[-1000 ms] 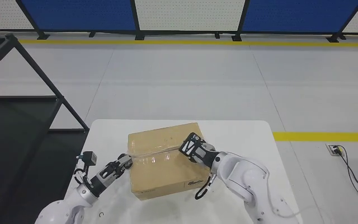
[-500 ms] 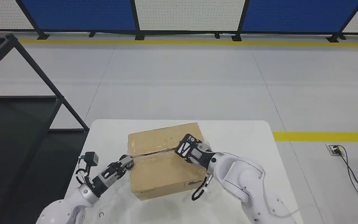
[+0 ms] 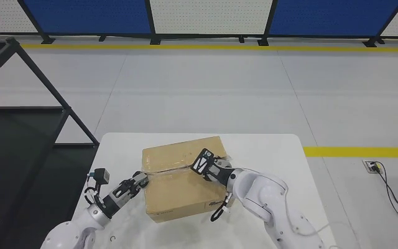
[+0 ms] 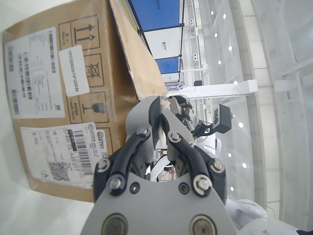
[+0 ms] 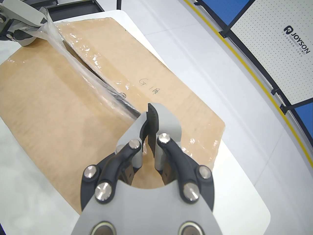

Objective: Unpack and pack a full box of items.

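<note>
A brown cardboard box [image 3: 180, 190] sits on the white table [image 3: 273, 149]. Its labelled end wall [image 4: 49, 79] faces my left gripper [image 3: 142, 179], which is at the box's left top edge and shut on the end of a clear tape strip [image 5: 73, 59]. The strip rises off the top seam and runs taut from that gripper [image 5: 36, 29] to the fingertips of my right gripper [image 5: 149, 110]. My right gripper [image 3: 200, 160] rests shut on the box top at the seam. A dark gap shows between the top flaps under the lifted tape.
A black metal rack [image 3: 37, 124] stands off the table's left side. Bare table [image 5: 244, 184] lies to the right of the box and behind it. Blue and white panels [image 3: 211, 15] line the far floor.
My right gripper has slid left along the box top, following the seam. My left gripper has stayed at the left edge with the tape end.
</note>
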`<state>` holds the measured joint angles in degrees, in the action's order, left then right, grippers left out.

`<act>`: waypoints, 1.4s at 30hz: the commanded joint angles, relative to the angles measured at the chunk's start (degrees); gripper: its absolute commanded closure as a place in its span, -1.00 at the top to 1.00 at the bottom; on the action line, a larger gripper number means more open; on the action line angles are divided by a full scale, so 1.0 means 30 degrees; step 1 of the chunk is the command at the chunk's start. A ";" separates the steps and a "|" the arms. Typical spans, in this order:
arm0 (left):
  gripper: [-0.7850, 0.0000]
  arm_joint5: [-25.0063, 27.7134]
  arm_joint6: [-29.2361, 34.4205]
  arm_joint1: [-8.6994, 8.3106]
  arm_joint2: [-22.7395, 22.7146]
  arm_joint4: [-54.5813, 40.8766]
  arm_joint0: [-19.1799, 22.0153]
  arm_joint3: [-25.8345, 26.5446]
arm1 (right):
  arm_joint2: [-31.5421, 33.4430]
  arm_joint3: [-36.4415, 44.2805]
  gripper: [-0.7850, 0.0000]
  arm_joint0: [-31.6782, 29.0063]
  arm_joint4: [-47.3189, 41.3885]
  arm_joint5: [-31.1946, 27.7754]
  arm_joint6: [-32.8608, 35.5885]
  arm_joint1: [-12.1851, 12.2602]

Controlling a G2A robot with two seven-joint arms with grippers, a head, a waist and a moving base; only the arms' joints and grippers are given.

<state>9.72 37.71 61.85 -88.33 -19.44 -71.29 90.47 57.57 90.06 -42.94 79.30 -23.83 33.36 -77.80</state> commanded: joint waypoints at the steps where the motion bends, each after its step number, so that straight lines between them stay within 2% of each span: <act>1: -1.00 -0.0063 -0.0053 0.0005 0.0018 -0.0052 0.0012 -0.0019 | -0.0062 -0.0190 -1.00 0.0117 0.0027 0.0041 -0.0004 -0.0029; 6: -1.00 -0.0244 -0.0123 0.0012 0.0053 -0.0174 0.0062 -0.0085 | -0.0254 -0.0684 -1.00 0.0356 0.0033 0.0134 -0.0061 -0.0115; 7: -0.94 -0.0302 -0.0151 0.0014 0.0058 -0.0220 0.0076 -0.0099 | -0.0286 -0.0785 -1.00 0.0392 0.0022 0.0172 -0.0071 -0.0133; 8: -0.69 -0.0353 -0.0166 0.0014 0.0068 -0.0212 0.0085 -0.0117 | -0.0329 -0.0886 -1.00 0.0426 0.0013 0.0195 -0.0066 -0.0151; 9: -0.32 -0.0420 -0.0149 0.0011 0.0082 -0.0175 0.0096 -0.0126 | -0.0379 -0.0979 -1.00 0.0468 0.0015 0.0176 -0.0069 -0.0168; 10: 0.23 -0.0482 -0.0153 0.0010 0.0087 -0.0164 0.0106 -0.0133 | -0.0406 -0.1085 -1.00 0.0507 0.0015 0.0204 -0.0062 -0.0184; 11: 1.00 -0.0510 -0.0165 0.0007 0.0086 -0.0141 0.0108 -0.0132 | -0.0447 -0.1168 -1.00 0.0543 0.0025 0.0230 -0.0049 -0.0202; 34: 1.00 0.0231 -0.1057 -0.0075 -0.1281 -0.0694 -0.1127 0.1895 | -0.0501 -0.1940 -1.00 0.0721 0.0187 0.0187 0.0029 -0.0345; 42: 1.00 0.1533 -0.2869 -0.0018 -0.2497 -0.1620 -0.1638 0.2495 | -0.0430 -0.2041 -1.00 0.0742 0.0241 0.0483 0.0042 -0.0396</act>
<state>13.76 29.80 61.76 -95.30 -23.63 -75.93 97.76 56.26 83.99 -40.74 80.03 -22.48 33.48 -78.96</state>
